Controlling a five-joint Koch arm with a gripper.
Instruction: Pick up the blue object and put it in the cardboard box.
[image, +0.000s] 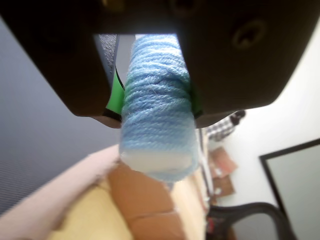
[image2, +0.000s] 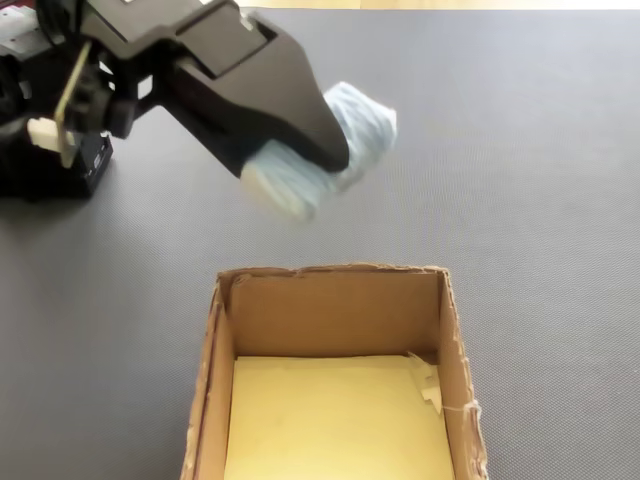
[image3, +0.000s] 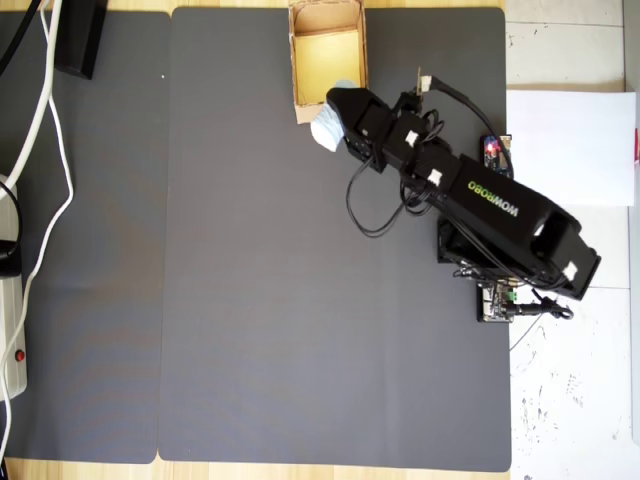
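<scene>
The blue object (image: 157, 115) is a pale blue yarn roll clamped between my black jaws in the wrist view. My gripper (image2: 320, 150) is shut on it, holding the blue object (image2: 300, 180) in the air just beyond the far wall of the cardboard box (image2: 330, 272). From overhead, the blue object (image3: 327, 130) hangs at the corner of the cardboard box (image3: 297, 70), by its lower edge. The box is open, with a bare yellowish floor.
A dark grey mat (image3: 250, 300) covers the table. White cables (image3: 45, 130) and a black item lie at the overhead view's left edge. The arm's base (image3: 500, 290) stands at the mat's right edge beside white paper (image3: 570, 130).
</scene>
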